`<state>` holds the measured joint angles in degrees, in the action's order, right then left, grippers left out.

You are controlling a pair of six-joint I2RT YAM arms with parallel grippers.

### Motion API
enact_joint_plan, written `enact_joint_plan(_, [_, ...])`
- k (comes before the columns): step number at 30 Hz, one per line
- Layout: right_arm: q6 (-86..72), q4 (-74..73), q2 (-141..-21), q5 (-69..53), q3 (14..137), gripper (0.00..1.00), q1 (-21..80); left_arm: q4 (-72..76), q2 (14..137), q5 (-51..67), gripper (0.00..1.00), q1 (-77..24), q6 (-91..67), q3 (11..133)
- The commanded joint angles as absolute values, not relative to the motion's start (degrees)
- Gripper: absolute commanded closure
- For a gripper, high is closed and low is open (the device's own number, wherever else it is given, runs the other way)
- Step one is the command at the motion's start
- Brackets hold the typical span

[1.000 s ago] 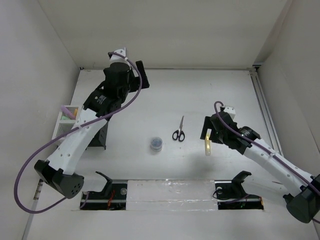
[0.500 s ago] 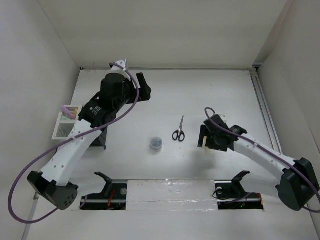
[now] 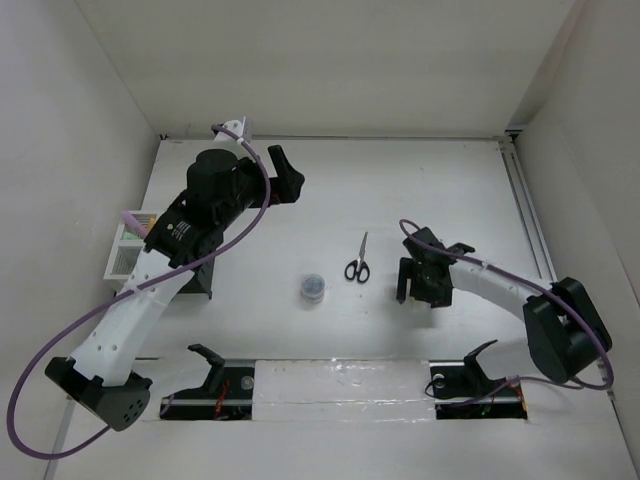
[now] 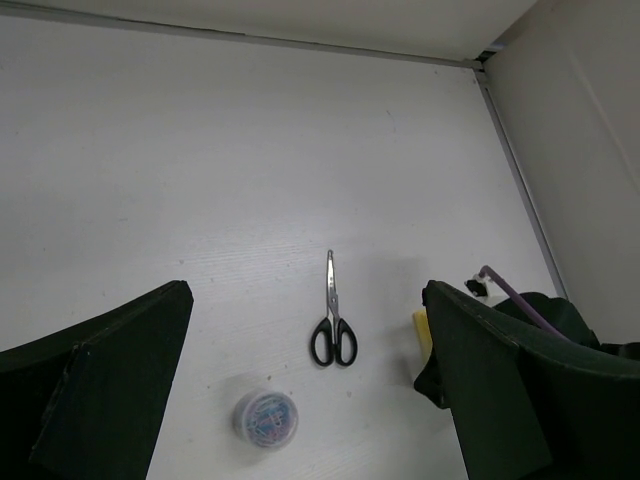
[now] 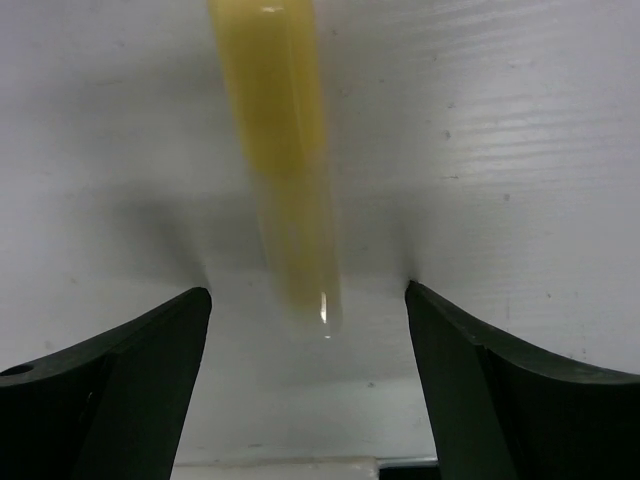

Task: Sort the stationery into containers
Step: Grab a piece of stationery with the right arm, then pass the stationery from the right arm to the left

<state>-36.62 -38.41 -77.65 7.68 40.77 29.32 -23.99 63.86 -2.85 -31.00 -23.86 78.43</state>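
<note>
Yellow and blurred, the highlighter [image 5: 283, 150] lies on the worktop [image 3: 450, 190] between the spread fingers of our right end effector [image 5: 307, 292], and we see neither finger touching it. Our left end effector [image 4: 307, 290] hangs wide open and empty, with the scissors [image 3: 357, 262] and round tub [image 3: 313, 287] lying mid-worktop.

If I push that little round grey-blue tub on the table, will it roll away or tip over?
Probably neither. The small round grey-blue tub sits flat on its base and looks squat, so a push should slide it across the smooth white table. Knocked onto its round side, it could roll. Being small, it is likely light.
</note>
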Motion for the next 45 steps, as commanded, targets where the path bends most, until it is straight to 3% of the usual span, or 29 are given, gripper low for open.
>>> enact_joint_plan(1, [-34.54, -36.83, -80.49, 5.45, 43.23, 0.15, 28.56, -21.62, 63.19, -1.76, 0.0, -30.76, -23.12, 78.66])
enact_joint_plan(5, [-33.93, -36.83, -81.56, 5.45, 43.95, 0.29, 28.56, -22.14, 62.58, -2.37, 0.0, -30.76, -22.59, 78.66])
enact_joint_plan(8, [-32.7, -37.52, -82.18, 5.45, 44.47, 0.51, 28.56, -22.15, 62.06, -3.51, 0.0, -30.76, -22.07, 78.66])
enact_joint_plan(9, [-32.7, -37.53, -82.7, 5.45, 44.47, 0.64, 28.56, -22.15, 62.05, -3.52, 0.0, -30.76, -22.06, 78.66])
enact_joint_plan(12, [-32.17, -38.14, -83.84, 5.98, 45.09, 0.68, 28.04, -22.15, 62.05, -3.52, 0.0, -30.76, -22.06, 78.66])
enact_joint_plan(14, [-31.64, -38.14, -83.85, 5.98, 45.09, 0.83, 28.04, -22.15, 62.05, -3.52, 0.0, -30.76, -21.54, 78.66])
enact_joint_plan(15, [-31.12, -37.54, -84.37, 5.98, 45.09, 1.0, 28.04, -22.15, 62.05, -4.04, 0.0, -30.76, -21.53, 78.66])
enact_joint_plan(18, [-31.11, -36.83, -84.38, 5.45, 45.7, 1.0, 28.04, -22.15, 62.05, -3.52, 0.0, -30.76, -21.53, 78.66])
enact_joint_plan(23, [-31.65, -35.34, -70.69, 10.63, 48.6, 1.0, 30.41, -16.88, 63.71, 5.34, 0.0, -30.76, -24.25, 76.73])
enact_joint_plan(29, [-26.11, -20.5, -58.55, 1.77, 49.31, 1.0, 30.41, -3.63, 62.41, 22.29, 0.0, -28.84, -28.29, 71.56])
enact_joint_plan(35, [-18.02, -11.97, -57.83, -14.21, 52.38, 1.0, 31.98, 11.68, 63.36, 34.0, 0.0, -28.83, -34.7, 69.26])
enact_joint_plan(45, [-15.03, -10.99, -57.83, -19.69, 58.26, 1.0, 34.72, 16.96, 69.08, 34.01, 0.0, -30.85, -37.53, 65.4])
